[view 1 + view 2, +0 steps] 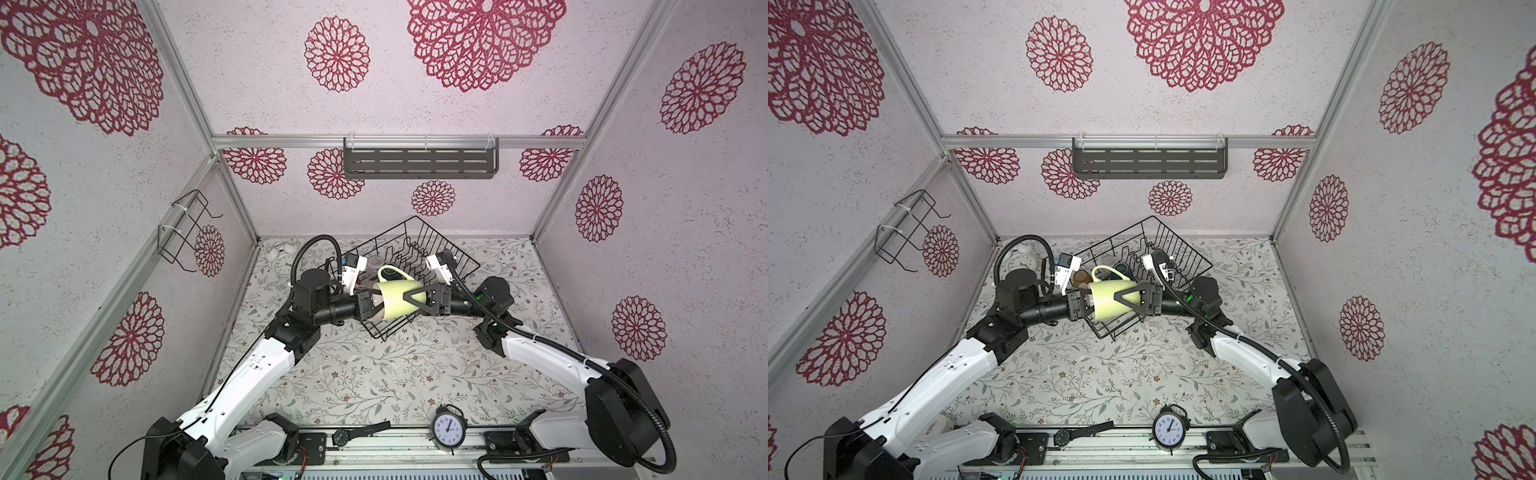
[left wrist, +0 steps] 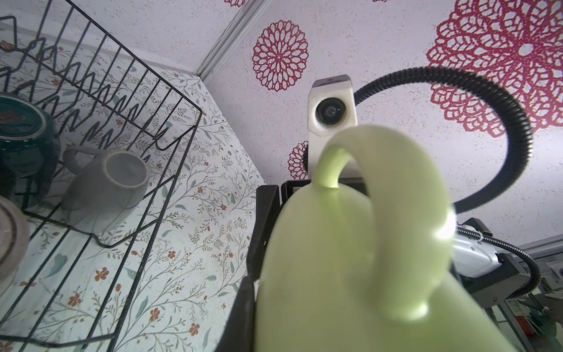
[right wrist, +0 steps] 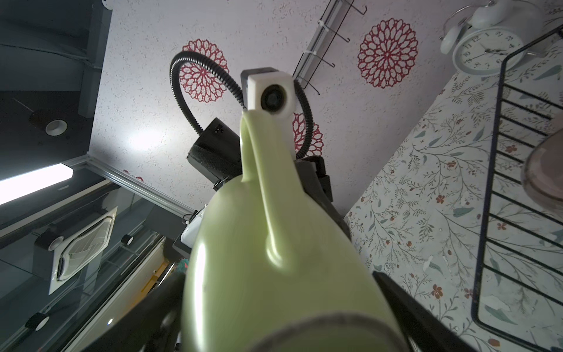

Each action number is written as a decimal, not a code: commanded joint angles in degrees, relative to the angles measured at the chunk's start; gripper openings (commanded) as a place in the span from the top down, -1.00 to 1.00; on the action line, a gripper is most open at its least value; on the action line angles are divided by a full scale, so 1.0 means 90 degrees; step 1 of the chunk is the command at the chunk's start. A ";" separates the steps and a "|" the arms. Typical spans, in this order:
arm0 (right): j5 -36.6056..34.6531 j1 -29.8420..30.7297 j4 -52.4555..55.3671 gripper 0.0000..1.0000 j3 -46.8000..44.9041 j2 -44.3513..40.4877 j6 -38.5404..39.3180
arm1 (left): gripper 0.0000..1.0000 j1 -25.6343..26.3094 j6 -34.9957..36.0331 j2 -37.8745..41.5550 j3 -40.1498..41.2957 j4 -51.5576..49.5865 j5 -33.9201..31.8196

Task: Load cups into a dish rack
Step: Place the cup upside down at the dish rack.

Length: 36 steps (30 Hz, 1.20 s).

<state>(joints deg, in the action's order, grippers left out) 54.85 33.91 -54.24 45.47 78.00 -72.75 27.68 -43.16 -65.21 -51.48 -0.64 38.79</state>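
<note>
In both top views we see the pale yellow-green mug (image 1: pixel 395 300) (image 1: pixel 1109 298) held on its side in the air over the near corner of the dish rack (image 1: pixel 451 241) (image 1: pixel 1183 240), which sits askew at the back of the tabletop (image 1: pixel 374 374). The left pincer (image 1: pixel 373 306) is clenched on the mug's rim at the mouth end. The right pincer (image 1: pixel 409 298) stands spread wide around the base end, one triangular finger lying over the body, and whether its pads press we cannot tell. In a top view an amber tumbler (image 1: pixel 1081 277) and a dark teal mug (image 1: pixel 1125 270) sit in the rack behind it. In the left wrist view the mug's handle fills the foreground; beyond it a grey mug (image 2: pixel 106 189) stands upside down in a corner of the rack (image 2: pixel 134 55), beside the teal one (image 2: pixel 24 143). In the right wrist view the mug (image 3: pixel 274 243) runs away from the camera between two dark fingers (image 3: pixel 402 301), with the rack's rim (image 3: pixel 491 183) near it and a white alarm clock (image 3: pixel 484 48) beyond. We judge this a hand-over between the arms, with several cups already loaded. Next, one pincer must hold the mug firmly alone before the other draws off; then it needs lowering into a free spot, clear of the cups there.
</note>
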 commanded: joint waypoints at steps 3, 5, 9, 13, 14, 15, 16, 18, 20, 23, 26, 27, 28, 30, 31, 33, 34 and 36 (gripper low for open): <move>-0.0007 0.0102 -0.0661 -0.89 0.0331 0.0088 -0.0221 | 1.00 -0.0037 -0.0089 -0.0141 -0.0129 0.0619 0.0402; -0.0020 0.0122 -0.0636 -0.88 0.0370 0.0122 -0.0227 | 1.00 -0.0030 -0.0148 -0.0193 -0.0134 0.0619 0.0388; -0.0050 0.0201 -0.0712 -0.88 0.0425 0.0219 -0.0306 | 1.00 -0.0032 -0.0083 -0.0210 -0.0164 0.0594 0.0389; -0.0049 0.0265 -0.0857 -0.81 0.0424 0.0306 -0.0390 | 1.00 -0.0030 -0.0097 -0.0262 -0.0158 0.0553 0.0392; -0.0082 0.0264 -0.0858 -0.78 0.0414 0.0317 -0.0398 | 0.99 -0.0029 -0.0097 -0.0264 -0.0158 0.0518 0.0416; -0.0108 0.0265 -0.0867 -0.75 0.0407 0.0324 -0.0401 | 0.96 -0.0040 -0.0075 -0.0250 -0.0163 0.0495 0.0435; -0.0117 0.0265 -0.0868 -0.73 0.0413 0.0333 -0.0394 | 0.92 -0.0039 -0.0041 -0.0228 -0.0150 0.0442 0.0427; -0.0094 0.0265 -0.0835 -0.64 0.0406 0.0362 -0.0393 | 0.84 -0.0046 0.0107 -0.0163 -0.0129 0.0291 0.0324; -0.0059 0.0265 -0.0746 -0.52 0.0438 0.0414 -0.0368 | 0.81 -0.0091 0.0213 -0.0094 -0.0129 0.0118 0.0209; -0.0122 0.0265 -0.0716 -0.45 0.0441 0.0445 -0.0319 | 0.64 -0.0167 0.0258 0.0012 -0.0025 0.0064 0.0195; -0.0175 0.0261 -0.0491 -0.42 0.0454 0.0431 -0.0100 | 0.28 -0.0264 0.0271 0.0115 0.0137 0.0043 0.0129; -0.0207 0.0256 -0.0352 -0.42 0.0472 0.0417 0.0019 | 0.21 -0.0306 0.0257 0.0143 0.0161 0.0008 0.0134; -0.0263 0.0256 -0.0120 -0.41 0.0491 0.0393 0.0194 | 0.13 -0.0361 0.0265 0.0181 0.0172 -0.0050 0.0153; -0.0382 0.0256 0.0517 -0.40 0.0573 0.0333 0.0646 | -0.04 -0.0436 0.0372 0.0295 0.0210 -0.0232 0.0122; -0.0449 0.0256 0.0909 -0.39 0.0636 0.0293 0.0947 | -0.08 -0.0481 0.0454 0.0369 0.0239 -0.0339 0.0065; -0.0627 0.0256 0.1727 -0.36 0.0767 0.0196 0.1550 | -0.15 -0.0563 0.0548 0.0524 0.0335 -0.0484 -0.0078; -0.0747 0.0256 0.2108 -0.34 0.0840 0.0146 0.1814 | -0.21 -0.0609 0.0566 0.0593 0.0373 -0.0552 -0.0158; -0.1008 0.0256 0.2669 -0.33 0.0956 0.0071 0.2187 | -0.28 -0.0738 0.0631 0.0736 0.0439 -0.0750 -0.0328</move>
<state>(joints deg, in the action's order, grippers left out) 50.35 36.21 -37.67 50.78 82.06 -62.46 22.09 -39.24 -60.95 -47.81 -5.93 37.52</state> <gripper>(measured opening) 0.840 0.632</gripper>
